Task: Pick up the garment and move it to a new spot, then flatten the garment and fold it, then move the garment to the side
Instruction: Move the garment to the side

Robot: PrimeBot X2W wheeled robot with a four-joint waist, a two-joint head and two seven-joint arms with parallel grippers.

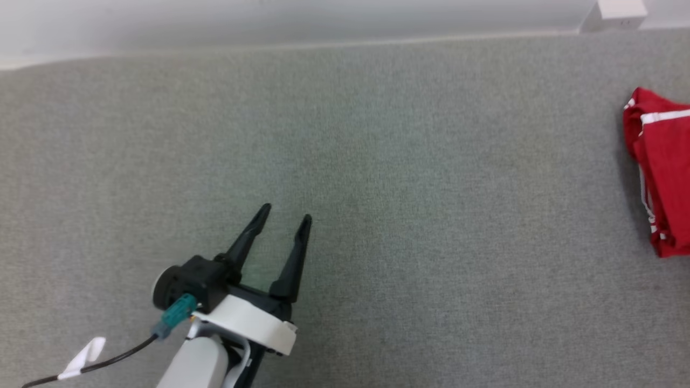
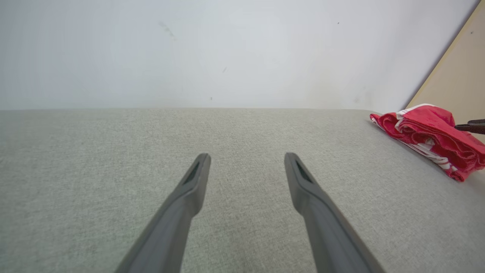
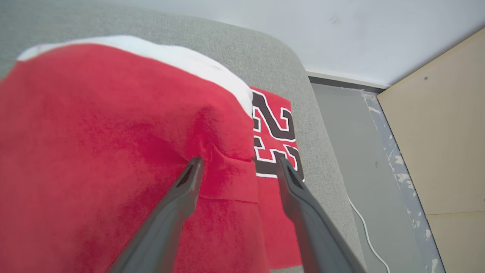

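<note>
The garment (image 1: 666, 172) is red with white stripes and lies bunched at the far right edge of the grey fabric surface (image 1: 377, 161). In the left wrist view the garment (image 2: 428, 132) sits far to the right, with a dark fingertip of the other arm reaching onto it. My left gripper (image 1: 285, 214) stands open over bare grey cloth, well left of the garment, its fingers (image 2: 189, 189) spread with nothing between them. My right gripper (image 3: 239, 161) hangs over the garment (image 3: 94, 144), jaws apart, a raised fold of red cloth lying between the tips. Black and white numerals (image 3: 274, 132) show on the cloth.
The grey surface ends just right of the garment at a rounded corner (image 3: 303, 76). Beyond it lie a grey floor (image 3: 352, 151) with a white cable (image 3: 363, 227) and a pale wooden panel (image 3: 443, 132). A white wall (image 1: 269, 21) backs the far edge.
</note>
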